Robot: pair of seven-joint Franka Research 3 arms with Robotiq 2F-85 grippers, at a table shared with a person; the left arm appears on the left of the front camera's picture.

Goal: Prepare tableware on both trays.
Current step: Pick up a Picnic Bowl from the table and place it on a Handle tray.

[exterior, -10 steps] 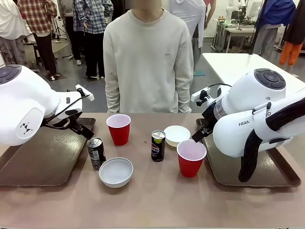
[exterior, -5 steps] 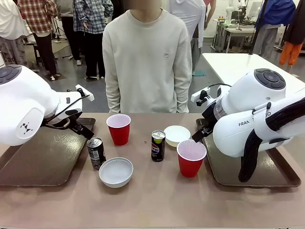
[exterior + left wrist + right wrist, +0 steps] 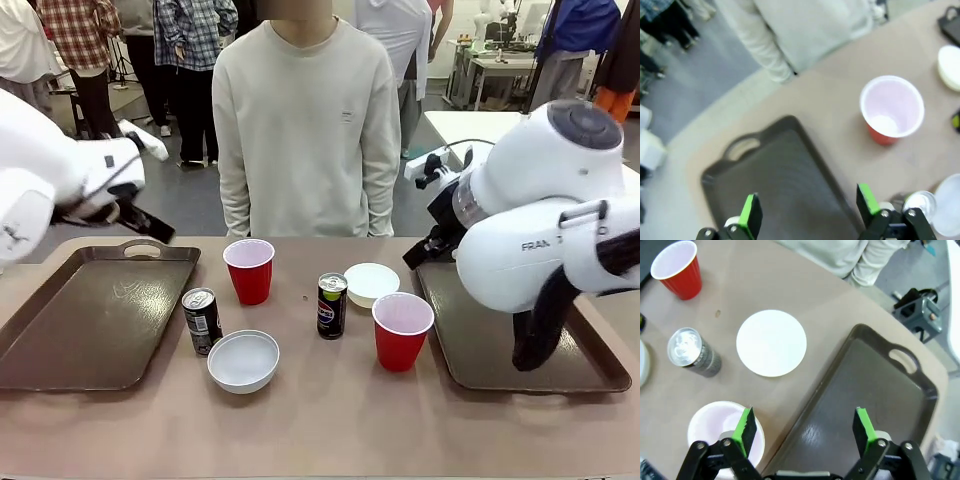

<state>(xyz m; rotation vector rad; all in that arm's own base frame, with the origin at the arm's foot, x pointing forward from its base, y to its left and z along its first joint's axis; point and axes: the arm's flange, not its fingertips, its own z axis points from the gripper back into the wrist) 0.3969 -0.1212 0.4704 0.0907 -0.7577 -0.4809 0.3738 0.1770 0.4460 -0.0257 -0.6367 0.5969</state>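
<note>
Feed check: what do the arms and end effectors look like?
Left arm and right arm have rounded white shells; the right carries a thick black cable and dark lettering. The left end effector and right end effector are black, two-fingered, with green pads.

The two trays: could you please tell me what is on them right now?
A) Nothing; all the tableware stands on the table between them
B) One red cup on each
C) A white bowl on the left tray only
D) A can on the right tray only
A: the left tray and the right tray lie bare, while the red cups, white bowls and black cans stand on the table between them.
</note>
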